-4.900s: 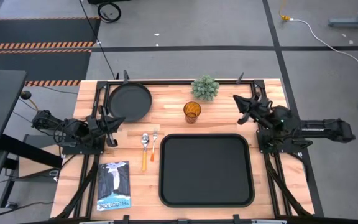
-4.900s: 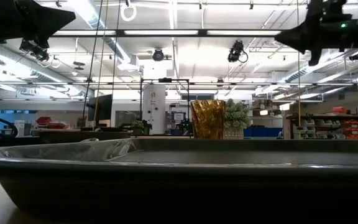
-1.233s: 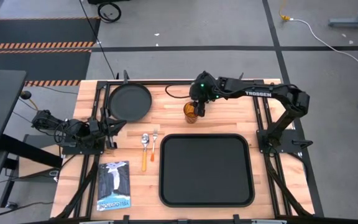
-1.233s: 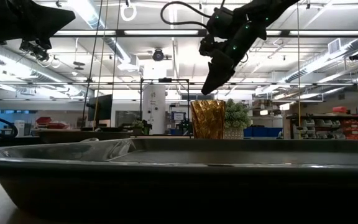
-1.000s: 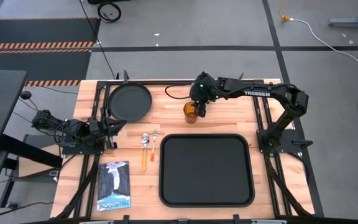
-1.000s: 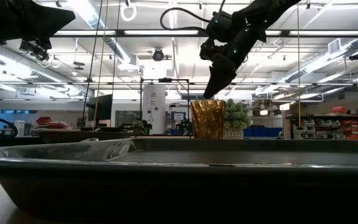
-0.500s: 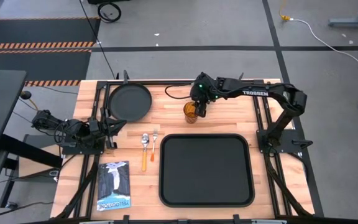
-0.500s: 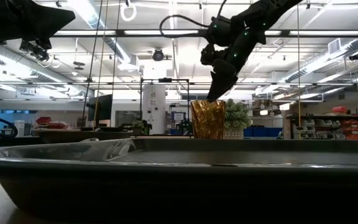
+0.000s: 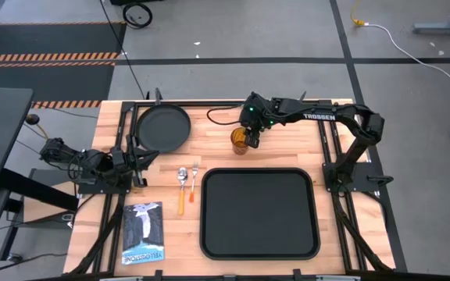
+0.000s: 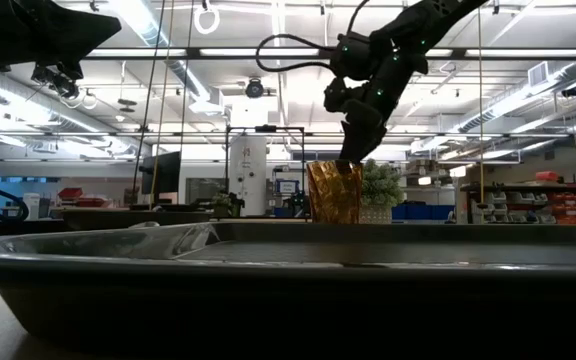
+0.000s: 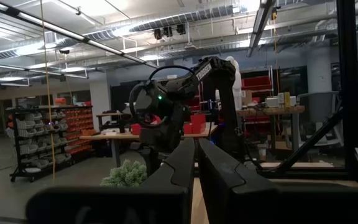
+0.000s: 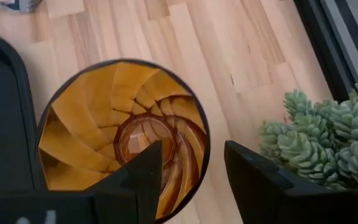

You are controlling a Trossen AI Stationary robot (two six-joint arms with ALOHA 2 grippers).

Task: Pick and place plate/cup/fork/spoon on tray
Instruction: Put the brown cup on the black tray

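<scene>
The amber cup (image 9: pixel 241 140) stands upright on the wood behind the black tray (image 9: pixel 260 215). My right gripper (image 12: pixel 191 155) is open and points down over the cup (image 12: pixel 123 137). One finger (image 12: pixel 145 168) is above the cup's hollow and the other (image 12: pixel 253 180) is outside its rim on the plant's side. In the low view the fingertips (image 10: pixel 350 163) reach rim height. The round plate (image 9: pixel 163 128) lies at the far left. The spoon (image 9: pixel 182 183) and fork (image 9: pixel 193 178) lie side by side left of the tray. My left gripper (image 9: pixel 143 158) waits shut at the left edge.
A small green plant (image 9: pixel 258 110) stands close behind the cup, right beside my right gripper's outer finger. A booklet (image 9: pixel 143 232) lies at the near left. The tray's inside holds nothing.
My right gripper has come down onto the cup, opening on the way, until its fingertips stand at the rim with the cup's wall between them. The cup has not moved.
</scene>
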